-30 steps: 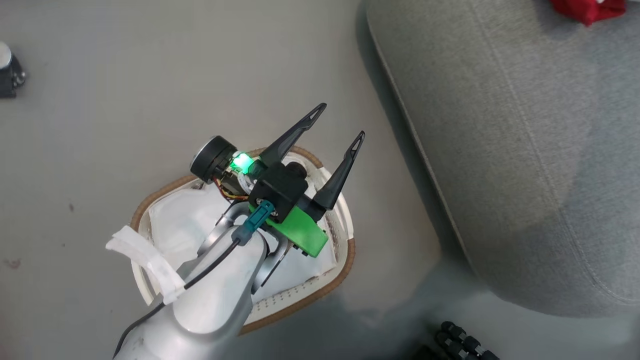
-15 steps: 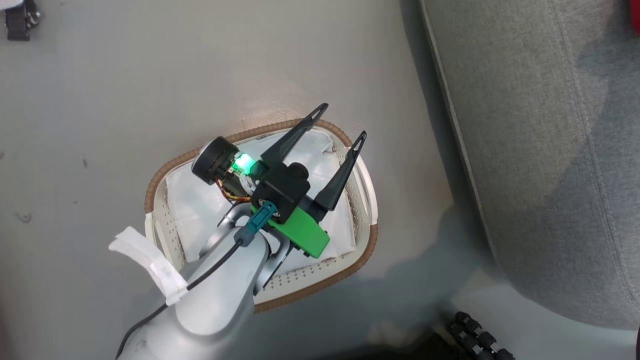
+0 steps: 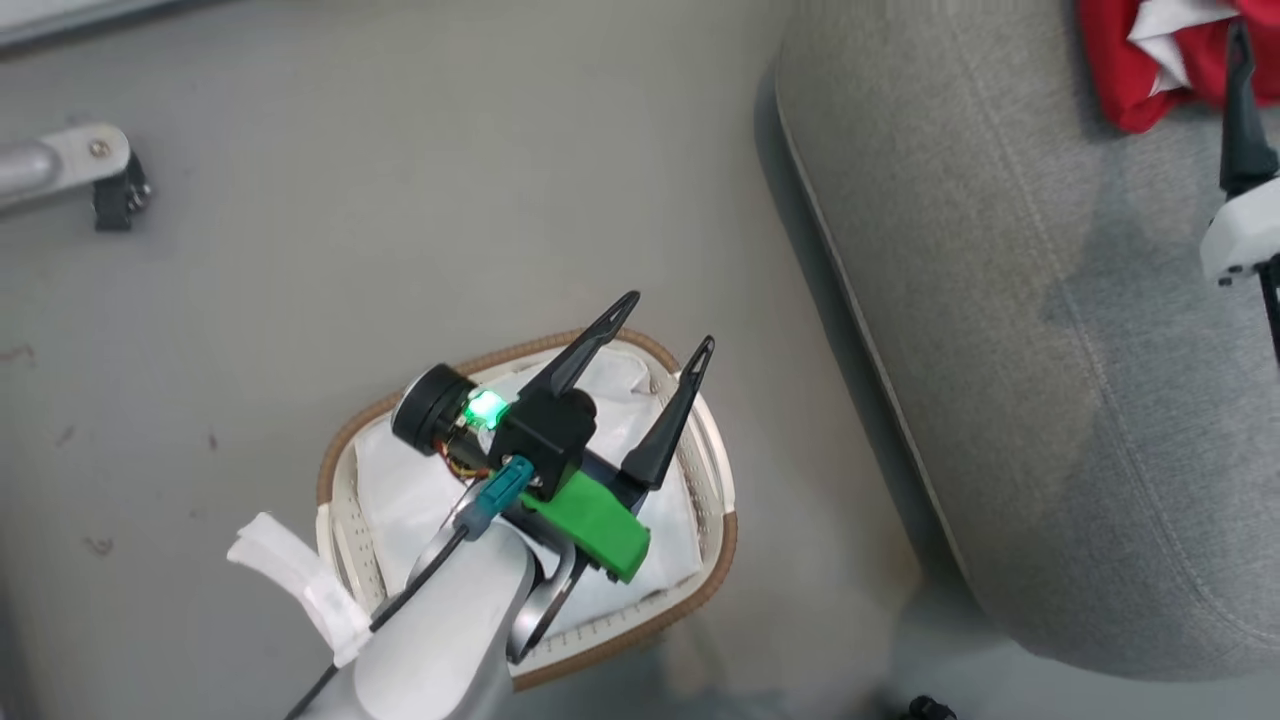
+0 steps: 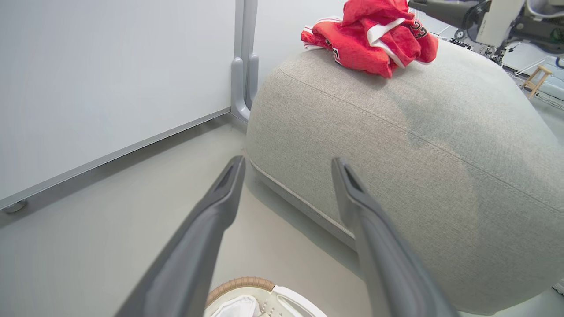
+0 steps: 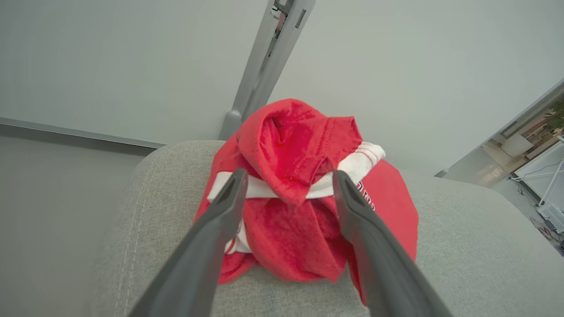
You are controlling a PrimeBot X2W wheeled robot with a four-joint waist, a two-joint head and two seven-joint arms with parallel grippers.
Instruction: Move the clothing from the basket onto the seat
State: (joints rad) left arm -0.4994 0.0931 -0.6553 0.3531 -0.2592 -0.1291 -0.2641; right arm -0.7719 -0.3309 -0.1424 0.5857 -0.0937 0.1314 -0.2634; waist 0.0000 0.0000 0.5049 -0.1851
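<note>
A pale grey floor (image 3: 400, 200) runs up to a white wall panel (image 4: 110, 79) with a grey upright post (image 4: 241, 66) at its edge. The seat (image 3: 1000, 350), a big grey woven cushion with a stitched seam, stands on the floor by that post. The basket (image 3: 335, 470) sits on the floor near the seat's rounded edge, not touching it, with a white liner (image 3: 400, 490) crumpled inside.

The left arm (image 3: 440, 640) reaches over the basket. Its left claw (image 3: 669, 320) is above the far rim, pointing toward the seat, fingers spread wide and holding nothing. The right claw (image 5: 289, 174) is over the seat top, fingers wide apart and clamped on nothing.

The clothing (image 5: 286, 211) lies heaped on the seat near the post end, red with white bands. It sits between and just beyond the right claw's fingertips; whether they touch the cloth I cannot tell. It is well apart from the left claw
</note>
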